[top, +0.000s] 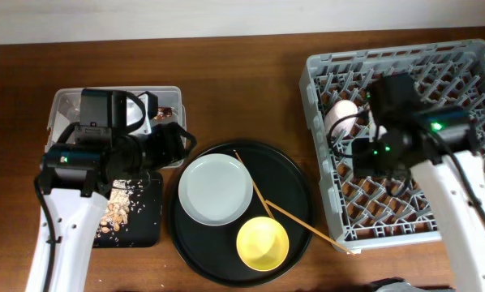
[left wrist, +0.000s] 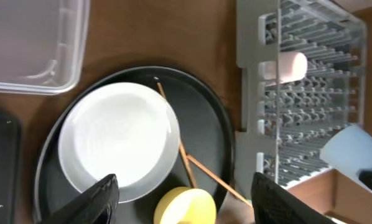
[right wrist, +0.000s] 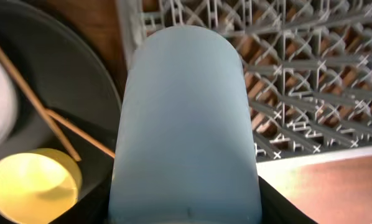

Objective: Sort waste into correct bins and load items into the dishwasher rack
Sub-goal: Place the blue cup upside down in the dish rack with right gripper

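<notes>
My right gripper (right wrist: 185, 202) is shut on the light blue cup (right wrist: 185, 118) and holds it over the left front part of the grey dishwasher rack (top: 469, 81). The pink cup (top: 341, 116) lies in the rack. My left gripper (left wrist: 185, 180) is open and empty above the pale plate (top: 216, 189), yellow bowl (top: 263, 243) and two chopsticks (top: 263, 207). The clear box (top: 64, 105) holds a bit of gold-brown wrapper (top: 166, 113) and something white, mostly hidden by my left arm. Food scraps (top: 117, 212) lie in the shallow black tray (top: 145, 231).
The plate, bowl and chopsticks rest on a large round black tray (top: 299, 195) in the middle. One chopstick reaches past its rim to the rack's front left corner. The wooden table's front edge runs just below the trays.
</notes>
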{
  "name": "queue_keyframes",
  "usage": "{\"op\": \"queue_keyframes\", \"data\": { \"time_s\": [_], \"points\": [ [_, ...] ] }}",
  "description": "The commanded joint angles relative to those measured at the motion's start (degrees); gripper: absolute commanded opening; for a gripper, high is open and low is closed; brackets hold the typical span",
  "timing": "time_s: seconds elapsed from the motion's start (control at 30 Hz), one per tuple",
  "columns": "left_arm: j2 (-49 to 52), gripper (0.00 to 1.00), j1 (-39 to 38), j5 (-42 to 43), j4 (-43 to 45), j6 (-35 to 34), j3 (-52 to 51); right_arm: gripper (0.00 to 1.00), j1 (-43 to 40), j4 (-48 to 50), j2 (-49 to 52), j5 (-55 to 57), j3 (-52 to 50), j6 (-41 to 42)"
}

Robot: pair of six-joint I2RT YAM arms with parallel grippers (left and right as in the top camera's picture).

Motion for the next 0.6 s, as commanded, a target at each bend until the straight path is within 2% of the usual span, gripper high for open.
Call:
{"op": "queue_keyframes", "data": {
  "time_s": [0.0,0.07,0.37,0.43,0.47,0.5,0.53,0.57],
  "points": [
    [-0.3,0.67,0.2,-2.6,-0.7,2.2,-0.1,0.42,-0.2,5.3,2.0,2.2,-5.0,1.5],
    [-0.3,0.67,0.2,-2.6,-1.2,2.5,-0.1,0.42,-0.2,8.9,4.1,2.2,-6.1,1.5],
    [-0.3,0.67,0.2,-2.6,-2.3,2.7,-0.1,0.43,-0.2,9.3,6.7,2.2,-9.9,1.7],
    [-0.3,0.67,0.2,-2.6,-2.2,2.7,-0.1,0.64,-0.2,9.6,6.7,2.2,-11.4,1.7],
    [-0.3,0.67,0.2,-2.6,-2.2,2.7,-0.1,0.70,-0.2,9.7,6.7,2.2,-11.8,1.7],
    [-0.3,0.67,0.2,-2.6,-2.2,2.7,-0.1,0.72,-0.2,9.7,6.7,2.2,-11.8,1.7],
    [-0.3,0.67,0.2,-2.6,-2.2,2.7,-0.1,0.81,-0.2,9.7,6.7,2.2,-11.8,1.7],
    [-0.3,0.67,0.2,-2.6,-2.2,2.7,-0.1,0.83,-0.2,9.7,6.7,2.1,-11.8,1.7]
  ]
}}
